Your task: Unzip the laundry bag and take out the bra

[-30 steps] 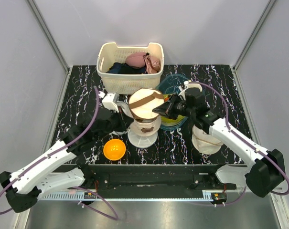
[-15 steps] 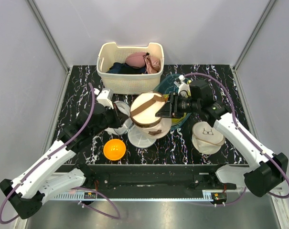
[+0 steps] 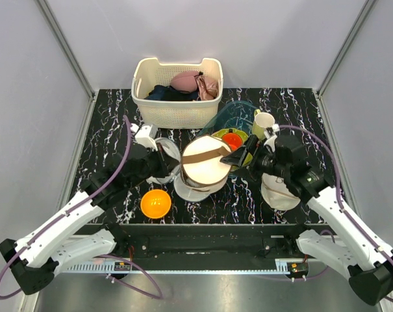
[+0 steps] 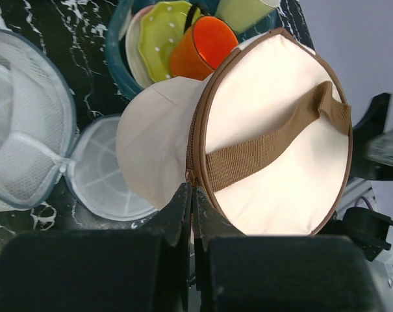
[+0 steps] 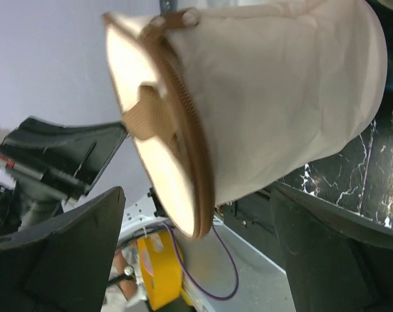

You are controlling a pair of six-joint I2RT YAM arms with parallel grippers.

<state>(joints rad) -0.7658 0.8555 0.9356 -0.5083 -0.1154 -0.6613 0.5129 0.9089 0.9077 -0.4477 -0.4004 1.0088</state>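
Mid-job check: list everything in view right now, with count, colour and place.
laundry bag: 1, cream with brown strap, centre
mesh domes: 2, white, one left of the laundry bag, one under its near side
bowl: 1, orange, near left of centre
basket: 1, cream, far centre, holding pink and dark clothes
tub: 1, teal, right of the basket
plate: 1, green, in the tub
cup: 1, orange, on the plate
mug: 1, pale, at the tub's right edge
round bag: 1, white, near right
left end effector: shut on the laundry bag's edge
right end effector: open, right of the laundry bag
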